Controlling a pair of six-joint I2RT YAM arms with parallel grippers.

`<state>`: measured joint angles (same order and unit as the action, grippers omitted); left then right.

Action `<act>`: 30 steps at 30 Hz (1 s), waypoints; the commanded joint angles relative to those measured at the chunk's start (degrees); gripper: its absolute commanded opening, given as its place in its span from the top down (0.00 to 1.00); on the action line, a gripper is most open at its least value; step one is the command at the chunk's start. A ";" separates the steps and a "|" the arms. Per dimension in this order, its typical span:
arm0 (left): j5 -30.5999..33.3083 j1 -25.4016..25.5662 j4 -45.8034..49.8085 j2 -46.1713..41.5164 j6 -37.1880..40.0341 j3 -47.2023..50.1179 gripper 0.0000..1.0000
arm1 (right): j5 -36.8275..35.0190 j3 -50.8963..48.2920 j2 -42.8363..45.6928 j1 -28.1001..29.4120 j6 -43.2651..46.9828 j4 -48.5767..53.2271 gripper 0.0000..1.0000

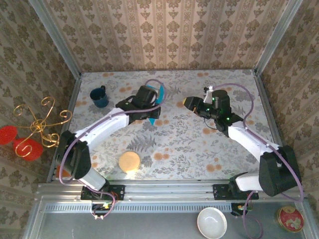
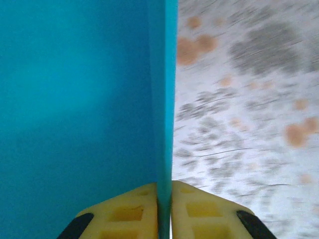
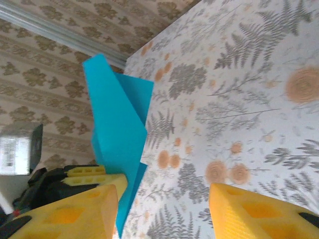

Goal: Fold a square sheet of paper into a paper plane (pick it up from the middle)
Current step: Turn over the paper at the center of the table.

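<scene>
So the left jaws are clamped tight on the paper (image 2: pixel 75 99), yellow fingers (image 2: pixel 129 214) pinching right on a folded edge. The paper stands on edge over the back-middle of the surface (image 1: pixel 184 144), a bit right of the mug (image 1: pixel 99 97). From the right wrist cam it looks creased into a pointy, layered shape, and I can't tell if its lower tip touches down. The right jaws are spread well apart with nothing between them, hanging just right of the paper, not touching it. There's also a round tan thing (image 1: pixel 129 162) near the front left.
</scene>
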<state>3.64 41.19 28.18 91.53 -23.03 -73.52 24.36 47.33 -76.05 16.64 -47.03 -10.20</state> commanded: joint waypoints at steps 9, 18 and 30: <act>37.37 5.88 22.36 21.04 6.55 -11.27 0.87 | -10.34 -3.55 5.05 -1.71 3.91 9.38 0.46; 39.50 7.71 22.21 30.76 7.25 -14.07 0.87 | -10.03 -5.31 5.08 -2.61 2.93 9.65 0.46; 24.92 7.85 18.08 29.97 5.83 -13.67 0.75 | -9.84 -5.41 4.25 -3.11 2.12 9.14 0.46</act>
<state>34.89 48.66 47.24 122.91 -16.67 -86.04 15.55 42.63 -72.10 13.96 -44.18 -1.06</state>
